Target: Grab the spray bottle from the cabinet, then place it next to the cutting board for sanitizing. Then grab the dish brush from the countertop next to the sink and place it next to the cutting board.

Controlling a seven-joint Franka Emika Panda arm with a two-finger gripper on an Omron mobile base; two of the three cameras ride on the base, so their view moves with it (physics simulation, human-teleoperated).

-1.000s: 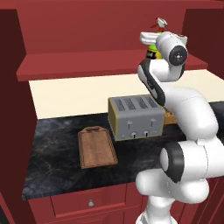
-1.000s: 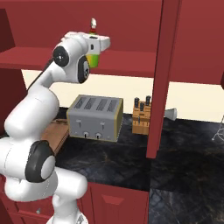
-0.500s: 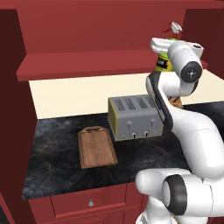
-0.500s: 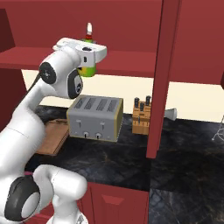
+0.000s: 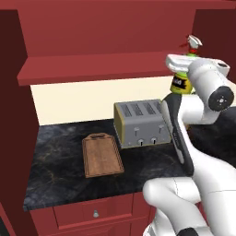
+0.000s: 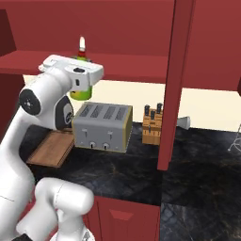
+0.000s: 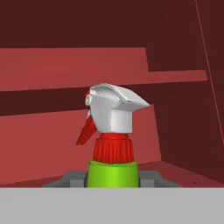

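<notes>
The spray bottle [image 7: 113,144] stands upright, its long axis vertical: green body below, red collar and white trigger head on top. In the hand view the trigger head points off to one side of the picture; which way it faces in the room I cannot tell. The gripper [image 7: 113,179] is clamped on the green body just below the collar, with grey finger parts showing on either side of it. In the left base view the spray bottle [image 5: 184,76] hangs at the front of the cabinet [image 5: 92,64], level with the red shelf edge and above the toaster [image 5: 142,122], its trigger head clear above the hand.

The step in hand looks like carrying the bottle out of the cabinet toward the cutting board [image 5: 101,154]. To do it well, keep the bottle upright, draw it out past the shelf lip before lowering, and pass over or in front of the toaster without brushing it. The board lies flat on the black tabletop [image 5: 60,175] just beside the toaster, on the side away from the knife block [image 6: 153,124]. Bare stone lies around the board, so set the bottle down on its base there, near the board but not on it, and open the gripper only once the base rests flat.
</notes>
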